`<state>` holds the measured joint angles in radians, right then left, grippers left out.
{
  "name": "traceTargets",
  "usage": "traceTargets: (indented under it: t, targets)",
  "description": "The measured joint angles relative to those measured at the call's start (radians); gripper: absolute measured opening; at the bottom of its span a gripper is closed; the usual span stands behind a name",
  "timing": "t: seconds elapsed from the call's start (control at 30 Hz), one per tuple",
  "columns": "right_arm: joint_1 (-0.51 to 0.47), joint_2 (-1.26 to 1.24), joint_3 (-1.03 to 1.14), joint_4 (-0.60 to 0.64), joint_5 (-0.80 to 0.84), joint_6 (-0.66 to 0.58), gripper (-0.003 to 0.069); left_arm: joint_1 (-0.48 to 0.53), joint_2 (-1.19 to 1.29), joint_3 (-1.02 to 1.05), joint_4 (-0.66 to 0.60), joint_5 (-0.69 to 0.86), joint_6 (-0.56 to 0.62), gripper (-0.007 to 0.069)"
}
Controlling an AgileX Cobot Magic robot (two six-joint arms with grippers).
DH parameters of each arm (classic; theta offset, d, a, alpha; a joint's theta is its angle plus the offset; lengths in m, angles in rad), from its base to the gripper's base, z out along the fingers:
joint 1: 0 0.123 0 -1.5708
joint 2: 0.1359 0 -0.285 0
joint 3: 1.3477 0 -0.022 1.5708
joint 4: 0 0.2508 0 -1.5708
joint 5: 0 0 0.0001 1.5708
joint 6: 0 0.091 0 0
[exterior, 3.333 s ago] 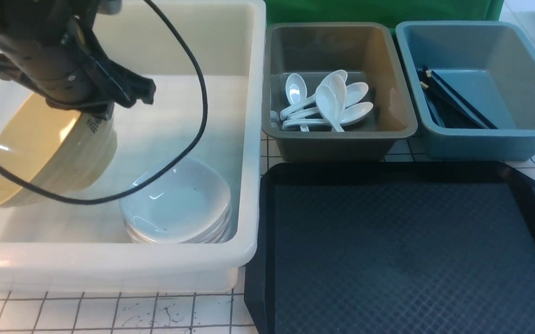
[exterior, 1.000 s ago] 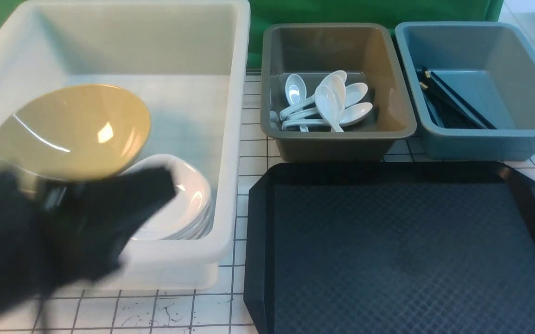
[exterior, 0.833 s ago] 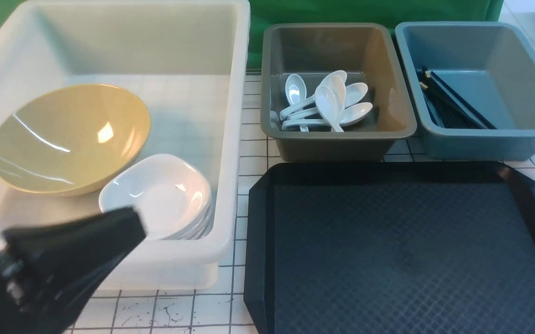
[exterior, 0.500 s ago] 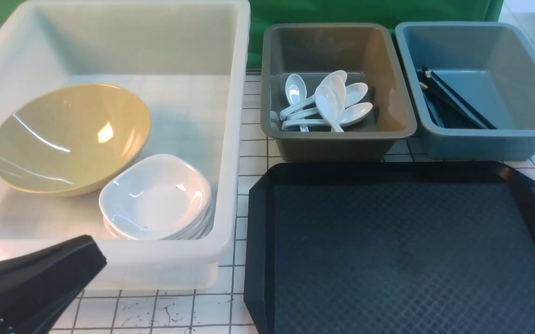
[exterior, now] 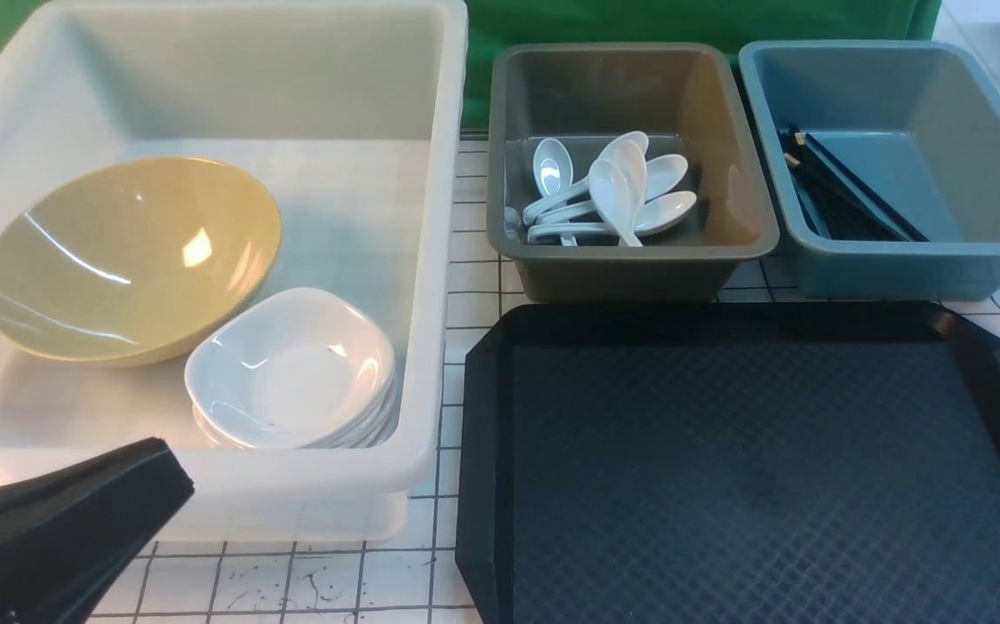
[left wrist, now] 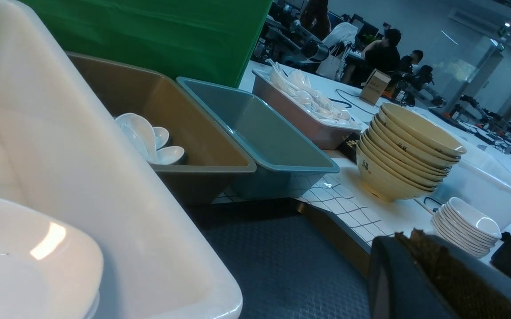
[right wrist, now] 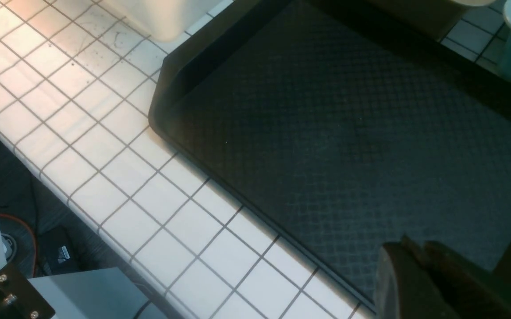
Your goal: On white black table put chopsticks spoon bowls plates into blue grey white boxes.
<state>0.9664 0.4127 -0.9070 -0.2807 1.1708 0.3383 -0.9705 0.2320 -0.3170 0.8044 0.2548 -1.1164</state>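
The mustard-yellow bowl (exterior: 127, 256) lies tilted in the big white box (exterior: 431, 260), beside a stack of white plates (exterior: 292, 373). Several white spoons (exterior: 613, 195) lie in the olive-grey box (exterior: 630, 260). Black chopsticks (exterior: 847, 195) lie in the grey-blue box (exterior: 899, 264). The black tray (exterior: 725, 468) on the white gridded table (exterior: 309, 581) holds nothing. My left gripper (exterior: 162, 468) is shut and empty at the near left, in front of the white box; it also shows in the left wrist view (left wrist: 408, 237). My right gripper (right wrist: 408, 248) is shut and empty above the tray's near edge; it is out of the front view.
In the left wrist view, a stack of yellow bowls (left wrist: 408, 155), a stack of white dishes (left wrist: 466, 226) and a tub of spoons (left wrist: 308, 110) stand beyond the tray's right side. The table's near edge (right wrist: 83, 208) drops to the floor.
My left gripper has let go of the yellow bowl, which now rests in the white box. The gripper has drawn back to the near left. The white box has shifted left.
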Motion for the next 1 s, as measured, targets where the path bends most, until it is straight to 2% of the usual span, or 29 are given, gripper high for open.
traceTargets:
  t: [0.13, 0.23, 0.37, 0.43, 0.5, 0.53, 0.63, 0.83, 1.0]
  targets:
    - [-0.022, 0.0, 0.0, -0.003, 0.0, 0.0, 0.0071, 0.0, 0.0, 0.0, 0.0, 0.0, 0.0, -0.0001]
    - [-0.133, -0.005, 0.012, -0.038, -0.006, -0.027, 0.0064, 0.0, 0.0, 0.0, 0.0, 0.0, 0.0, -0.0001]
    - [-0.384, -0.053, 0.148, 0.009, -0.165, -0.228, 0.0028, 0.0, 0.0, 0.001, 0.0, 0.0, 0.0, -0.0001]
    - [-0.531, -0.109, 0.291, 0.061, -0.36, -0.313, 0.0022, 0.0, 0.0, 0.001, 0.0, 0.0, 0.0, -0.0001]
    - [-0.609, -0.147, 0.377, 0.091, -0.456, -0.329, 0.0022, 0.0, 0.0, 0.001, 0.0, 0.0, 0.0, -0.0001]
    - [-0.692, -0.195, 0.477, 0.133, -0.555, -0.338, 0.0022, 0.0, 0.0, 0.001, 0.0, 0.0, 0.0, -0.0001]
    - [-0.823, -0.3, 0.674, 0.208, -0.71, -0.345, 0.0021, -0.001, 0.0, 0.001, 0.001, 0.0, 0.0, -0.0001]
    - [-0.859, -0.413, 0.887, 0.224, -0.815, -0.352, 0.0021, -0.001, 0.0, 0.001, 0.001, 0.0, 0.0, -0.0001]
    - [-0.859, -0.423, 0.912, 0.224, -0.888, -0.357, 0.0021, -0.001, 0.0, 0.001, 0.001, 0.0, 0.0, -0.0001]
